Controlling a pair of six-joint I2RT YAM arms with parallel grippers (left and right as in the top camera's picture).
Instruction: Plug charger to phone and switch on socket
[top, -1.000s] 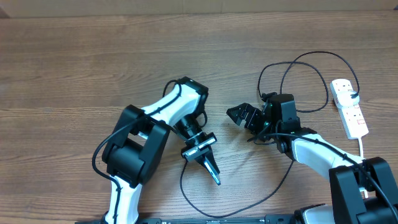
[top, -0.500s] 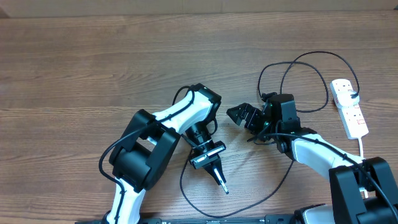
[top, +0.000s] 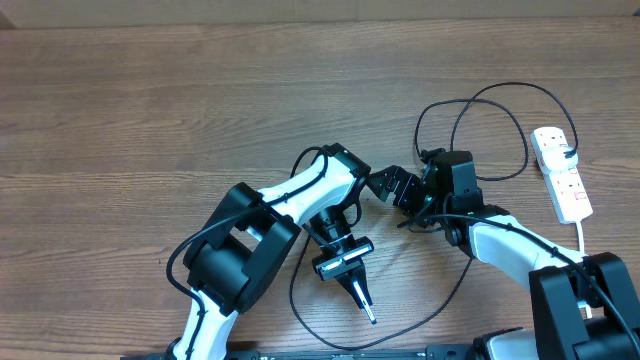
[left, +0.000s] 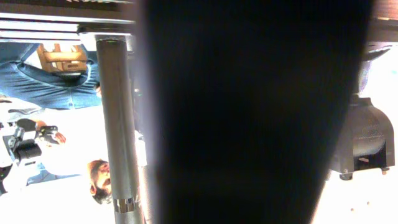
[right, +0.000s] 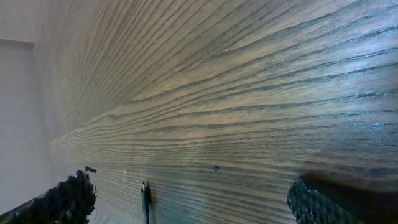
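In the overhead view my left gripper (top: 356, 290) is shut on the phone (top: 366, 308), which shows edge-on as a thin dark blade with a light tip. In the left wrist view the phone (left: 249, 112) is a wide black shape that fills the middle and hides the fingers. My right gripper (top: 384, 185) is open and empty beside the left wrist; it also shows in the right wrist view (right: 193, 205). The charger (top: 505, 85) loops across the table, and its connector tip (right: 145, 200) lies between the right fingers. The socket (top: 562, 185) lies at the far right with a black plug in it.
The socket's white cord (top: 583, 235) runs toward the front edge. Black cable also loops round the left gripper near the front of the wooden table (top: 150, 100). The left wrist view points upward, with a metal pole (left: 115, 124) and a person behind.
My left arm has swung right and toward the front with the phone, and its wrist now sits close to the right gripper. The right arm has not moved.
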